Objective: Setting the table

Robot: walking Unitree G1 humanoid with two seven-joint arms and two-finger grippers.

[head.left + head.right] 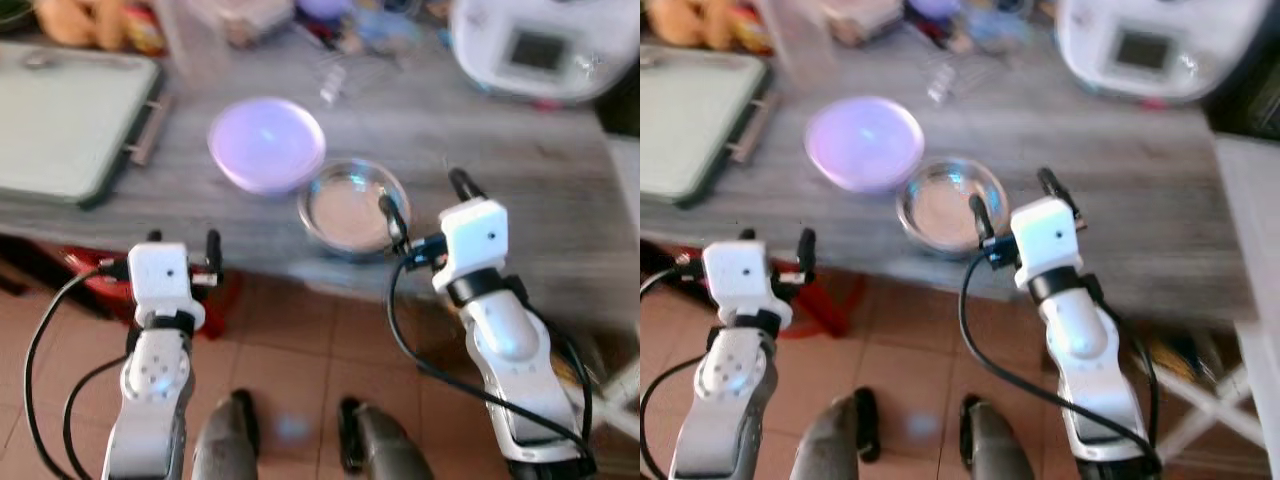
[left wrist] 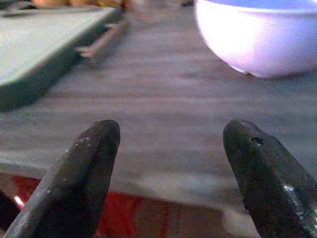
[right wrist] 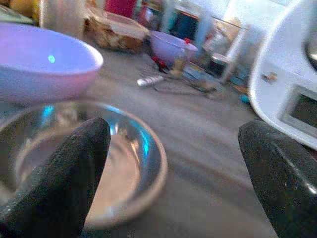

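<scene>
My right gripper [image 1: 425, 208] hangs over the near edge of the grey wooden table [image 1: 520, 190], fingers spread wide and holding nothing. One fingertip [image 3: 64, 173] sits above the rim of the steel bowl [image 1: 352, 208]; the other is out over bare tabletop on the far side from the bowl. The steel bowl lies just under and ahead of these jaws, close to the table's near edge.

The lavender bowl [image 1: 266, 143] stands just beyond the steel one, touching or nearly so; blur keeps me from telling which.

My left gripper [image 1: 182, 243] is at the table's near edge, its tips just over the tabletop, fingers released and apart, gripping nothing. The lavender bowl is ahead of it, toward my right side; a green tray [image 1: 70, 120] lies ahead toward my left.

A white appliance [image 1: 535, 45] stands at the table's far side, beyond my right jaws.
</scene>
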